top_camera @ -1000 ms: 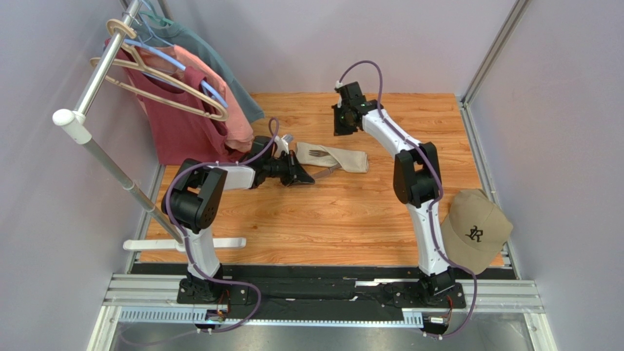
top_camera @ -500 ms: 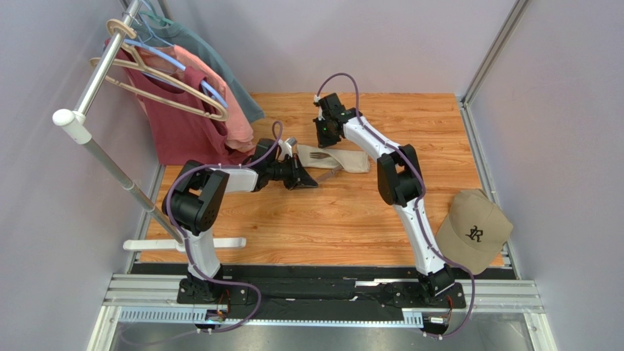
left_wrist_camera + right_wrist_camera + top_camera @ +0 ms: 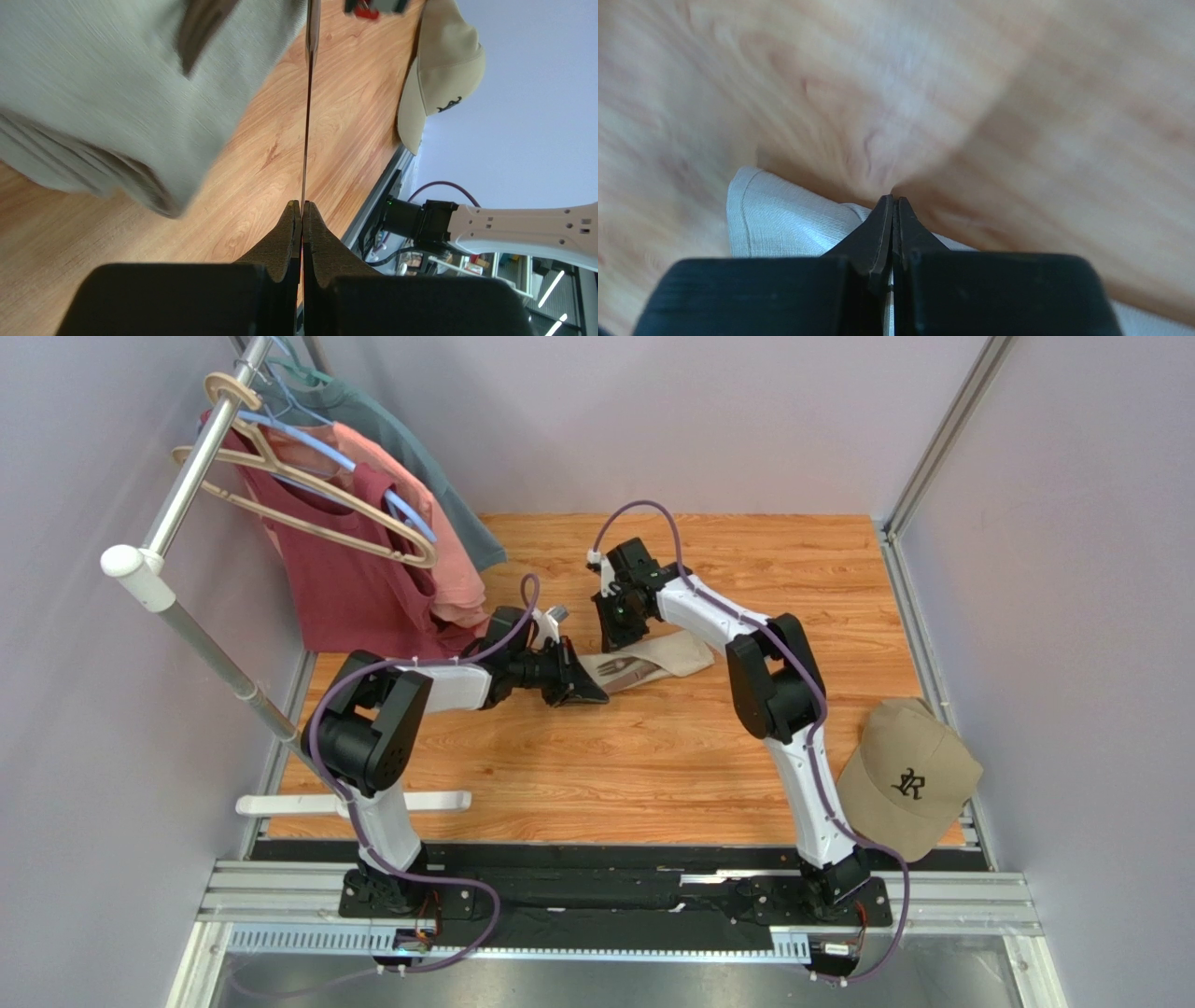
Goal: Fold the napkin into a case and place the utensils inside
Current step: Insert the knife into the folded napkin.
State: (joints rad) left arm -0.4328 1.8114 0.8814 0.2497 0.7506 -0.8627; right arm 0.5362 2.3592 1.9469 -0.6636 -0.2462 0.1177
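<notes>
2 closed end effectors: left end effector clamps the knife, aimed at the case; right end effector likely pins its edge.

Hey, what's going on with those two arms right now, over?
Left tool shut on knife. Right tool shut at napkin edge. Fork on napkin. Cap well aside.

My overhead feed is bright and even, with only faint, soft shadows on the table. My right wrist feed is smeared by motion blur across the wood grain. On the left wrist feed the napkin looms close, soft and out of focus.
</notes>
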